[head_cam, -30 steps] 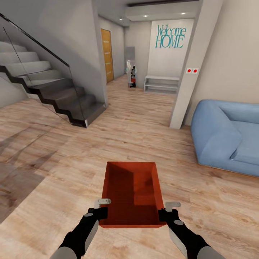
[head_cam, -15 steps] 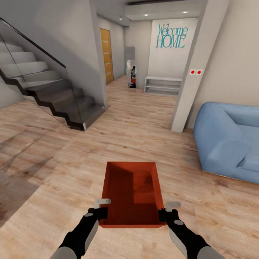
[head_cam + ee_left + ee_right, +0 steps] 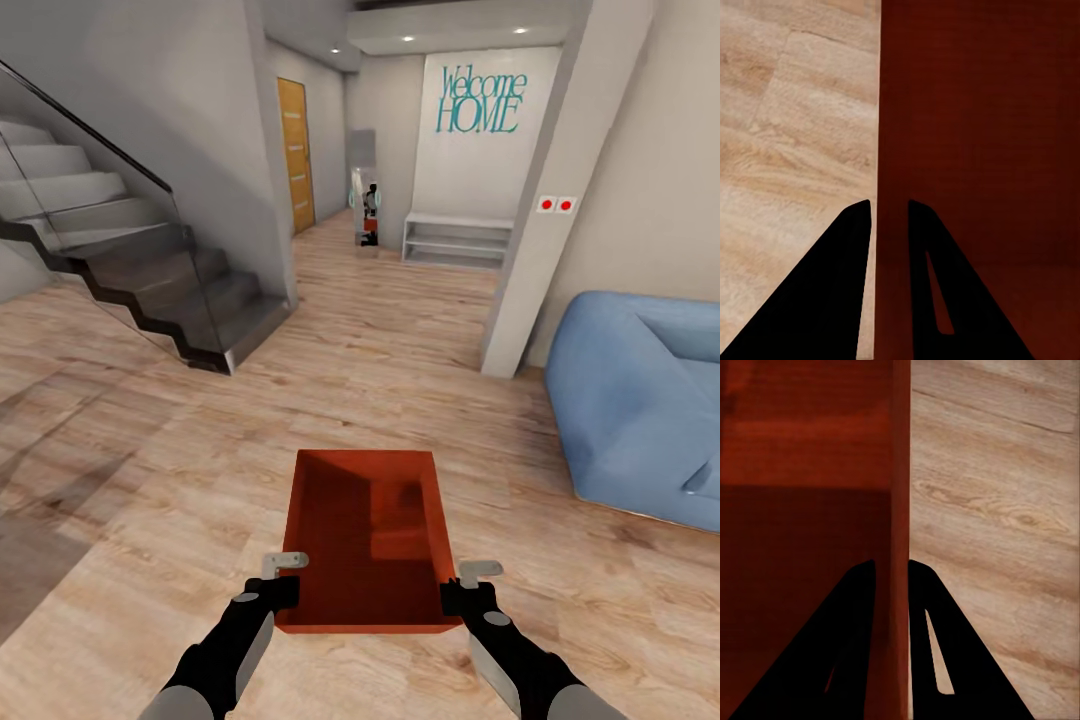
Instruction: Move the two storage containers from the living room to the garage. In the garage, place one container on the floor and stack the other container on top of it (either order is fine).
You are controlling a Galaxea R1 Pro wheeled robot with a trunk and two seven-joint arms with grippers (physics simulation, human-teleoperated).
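An orange-red bin (image 3: 368, 535) hangs over the wood floor (image 3: 400, 380), the left gripper (image 3: 284, 578) and right gripper (image 3: 462, 584) each clamped on a thin side wall. It looks light, stiff, possibly slippery.

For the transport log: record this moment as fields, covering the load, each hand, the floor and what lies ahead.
load: one orange-red storage container, carried level, open side up, nothing visible inside
left hand: shut on the container's left wall
right hand: shut on its right wall
floor: light wood planks
ahead: hallway, staircase left, blue sofa right
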